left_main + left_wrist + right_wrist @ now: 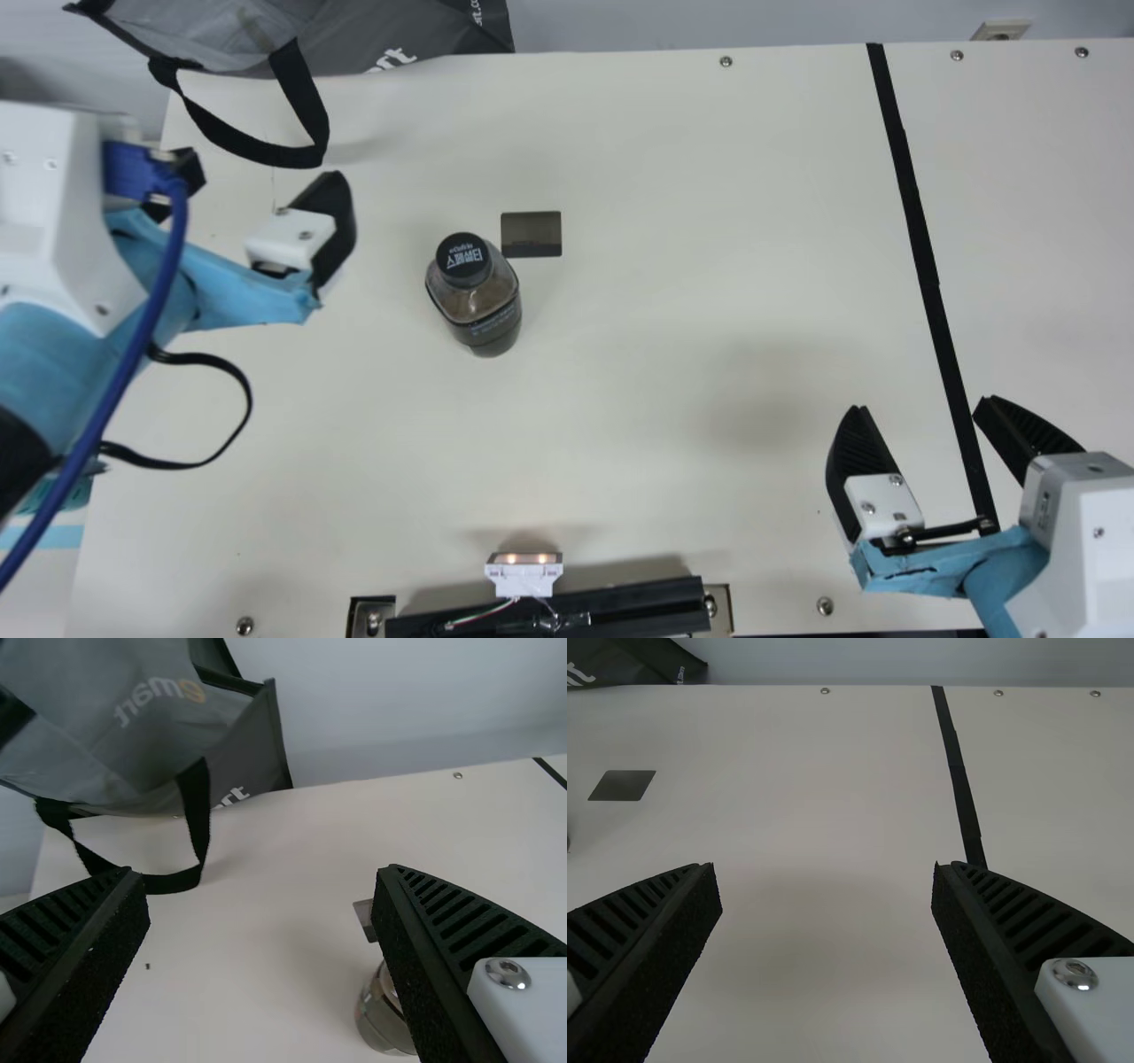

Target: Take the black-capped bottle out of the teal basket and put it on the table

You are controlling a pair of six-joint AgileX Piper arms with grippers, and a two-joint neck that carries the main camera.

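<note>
One black-capped bottle (465, 282): clear-walled, dark-labelled, pale lettering on the cap; standing upright on the cream table (673, 195), outside any basket. It serves as the reference for every place below, sides as in the main view.

One left gripper (261, 164): to the bottle's left and a little beyond it, apart from it. Fingers spread wide in the left wrist view, nothing held between them.

One right gripper (921, 408): well to the bottle's right and on its nearer side. Likewise wide open, grasping nothing.

One flat dark grey rectangle (532, 235): just beside the bottle, to the right of its cap.

One grey bag (390, 35) with a black strap (306, 106): beyond the bottle and to its left.

One black stripe (921, 239): well to the bottle's right, running lengthwise.

One small white fixture (523, 578): nearer than the bottle, well apart from it, two points aglow.

One teal item (75, 492): left of the bottle and nearer, mostly hidden (basket or not, I cannot tell).
</note>
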